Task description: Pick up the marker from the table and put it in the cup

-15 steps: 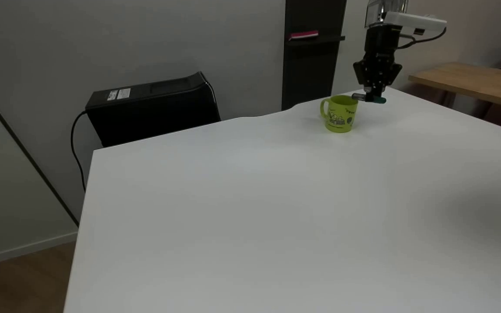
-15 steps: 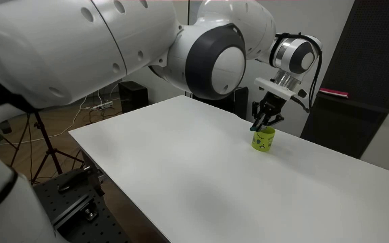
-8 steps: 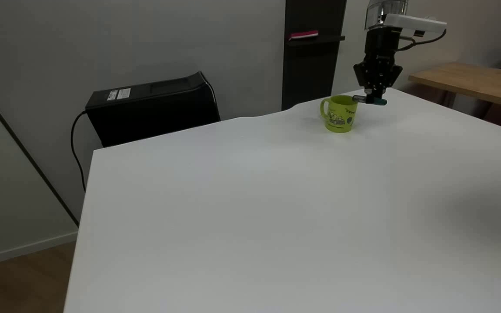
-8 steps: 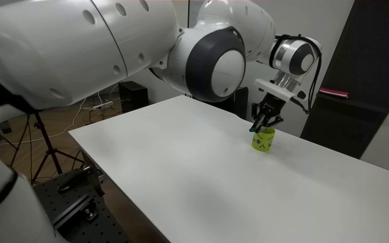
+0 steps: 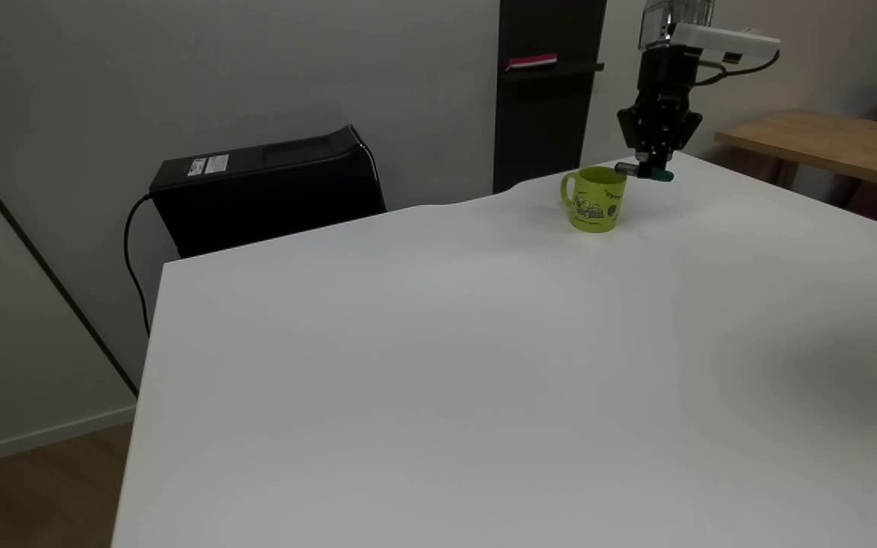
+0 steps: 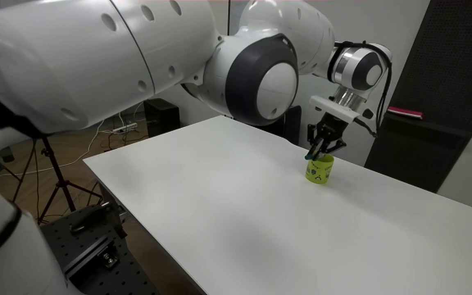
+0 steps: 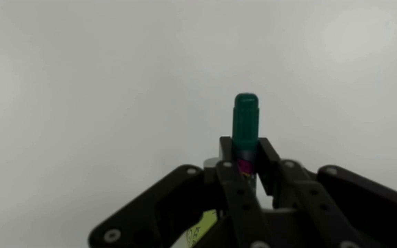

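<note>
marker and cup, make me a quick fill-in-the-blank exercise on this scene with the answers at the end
1. In the wrist view, the rounded end of the marker is ____ in colour.
2. The number of markers gripped by the jaws is ____.
3. The cup stands upright on a table whose top is coloured ____.
4. In an exterior view, the handle is on the picture's ____ side of the cup.

Missing words: green; one; white; left

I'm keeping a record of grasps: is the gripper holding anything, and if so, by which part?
Yes, the gripper holds the marker near its middle, about where the green end meets the barrel; the green end sticks out.
</note>
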You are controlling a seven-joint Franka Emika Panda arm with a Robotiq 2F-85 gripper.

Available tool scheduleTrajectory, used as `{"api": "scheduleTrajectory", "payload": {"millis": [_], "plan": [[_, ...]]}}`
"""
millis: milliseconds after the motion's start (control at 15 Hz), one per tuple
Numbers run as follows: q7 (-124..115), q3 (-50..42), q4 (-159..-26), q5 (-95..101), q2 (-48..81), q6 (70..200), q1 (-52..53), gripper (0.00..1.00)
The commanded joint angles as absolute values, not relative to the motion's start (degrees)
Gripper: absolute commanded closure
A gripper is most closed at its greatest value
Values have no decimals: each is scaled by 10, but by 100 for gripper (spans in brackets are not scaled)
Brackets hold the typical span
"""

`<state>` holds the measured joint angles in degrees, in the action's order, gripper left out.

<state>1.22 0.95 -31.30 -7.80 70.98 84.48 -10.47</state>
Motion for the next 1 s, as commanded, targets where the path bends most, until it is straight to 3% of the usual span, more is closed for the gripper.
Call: {"api": "scheduleTrajectory", "payload": {"millis": [0, 600, 933], "plan": [[8, 11, -273, -79, 732, 836, -107, 97], [17, 3, -268, -67, 737, 886, -103, 97], [13, -14, -268, -46, 744, 978, -92, 97]]}}
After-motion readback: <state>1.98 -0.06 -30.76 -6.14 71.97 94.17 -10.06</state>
